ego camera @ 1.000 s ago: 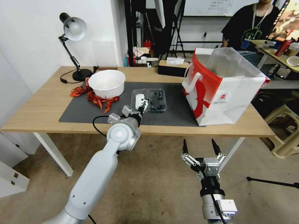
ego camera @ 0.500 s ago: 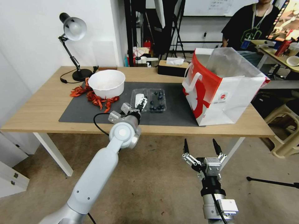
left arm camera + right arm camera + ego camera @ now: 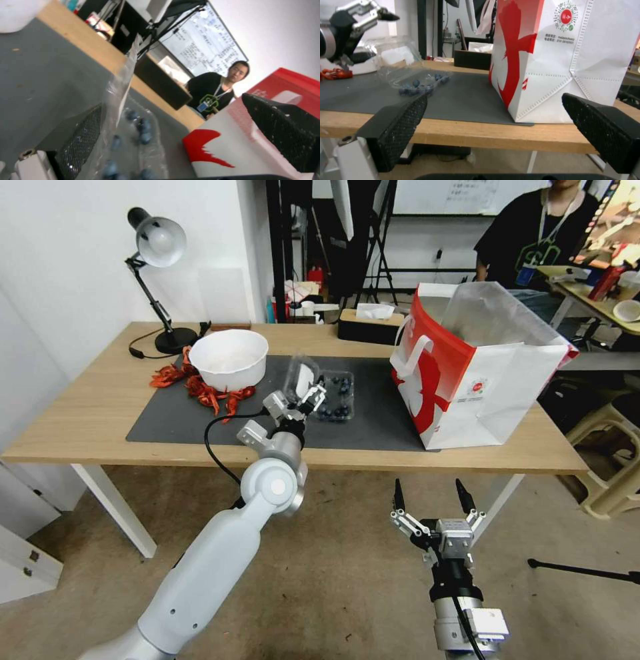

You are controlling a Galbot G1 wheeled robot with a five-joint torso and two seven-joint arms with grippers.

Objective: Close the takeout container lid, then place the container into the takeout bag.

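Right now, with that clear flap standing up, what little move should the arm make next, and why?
Probably swing the lid on over toward the berries. The left end effector has one finger behind the raised lid, its jaws open, and the takeout container lies open on the mat. The right end effector is held open in front of the table edge.

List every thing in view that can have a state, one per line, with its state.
lid: raised about upright, not closed
takeout container: open, blueberries inside, on the grey mat
takeout bag: upright, mouth open
left gripper: open, one finger under the lid
right gripper: open, in front of the table edge
white bowl: upright on the mat
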